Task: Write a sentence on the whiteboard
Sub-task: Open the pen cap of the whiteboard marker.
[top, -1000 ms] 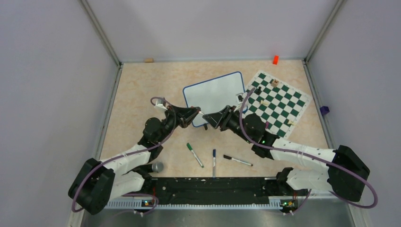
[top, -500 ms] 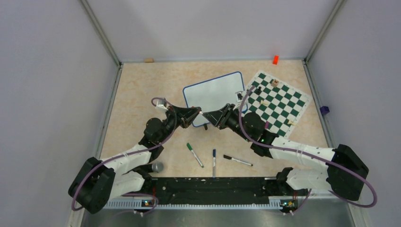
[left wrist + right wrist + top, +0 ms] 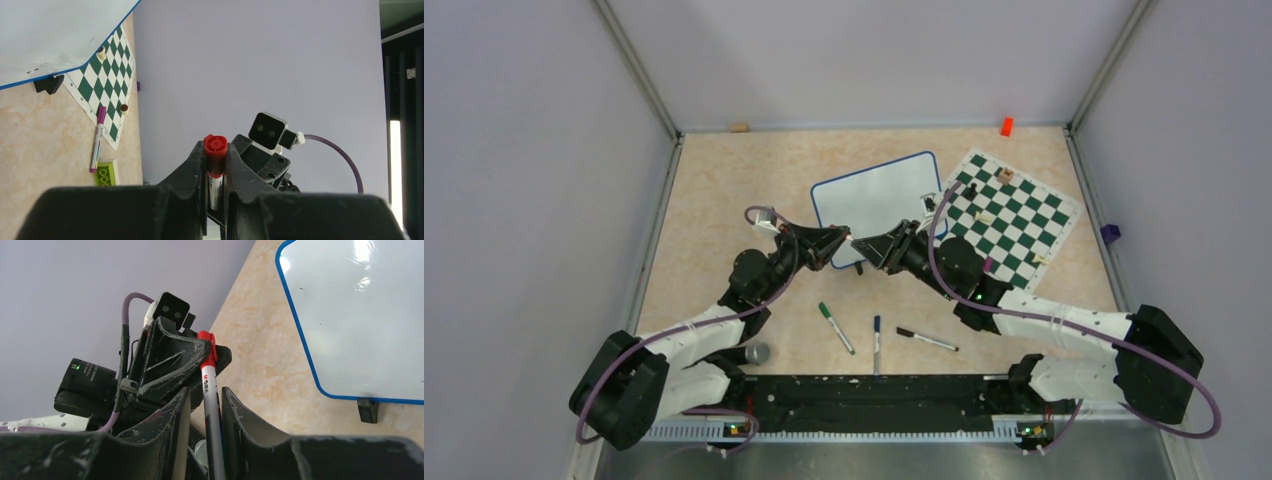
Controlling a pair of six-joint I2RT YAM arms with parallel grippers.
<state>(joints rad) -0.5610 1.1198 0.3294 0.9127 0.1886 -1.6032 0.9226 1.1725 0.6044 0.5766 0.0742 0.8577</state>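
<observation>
By the near edge of the whiteboard [image 3: 879, 195], both arms are meeting tip to tip, raised off the desk [image 3: 724, 200]. On that side the left gripper [image 3: 215, 159] is pinching the red cap end of a red marker [image 3: 208, 365], fingers pressed onto it from both sides. Facing it head-on, the right gripper [image 3: 206, 400] is closing on the same marker further down its white barrel, fingers not yet tight on either side. The marker is bridging the two grippers in the air, clear of the board's surface.

The whiteboard is lying face up on the desk, blue frame all round, with one black foot [image 3: 368, 410] sticking out at its near edge. Its face is showing plain white with some glare.

Right of the whiteboard, a green-and-white chess mat [image 3: 1014, 215] is lying with its corner just beside the board's right edge, a few small pieces standing on it. A pink marker [image 3: 98, 139] and a green brick [image 3: 105, 173] are lying at the mat's edge.

Nearer than the whiteboard, three loose markers are lying on the desk, well apart from the board: a green marker [image 3: 835, 327], a blue marker [image 3: 876, 343] and a black marker [image 3: 927, 340].

Beyond the whiteboard, an orange block [image 3: 1006, 126] and a wooden block [image 3: 740, 127] are sitting at the desk's back edge.
</observation>
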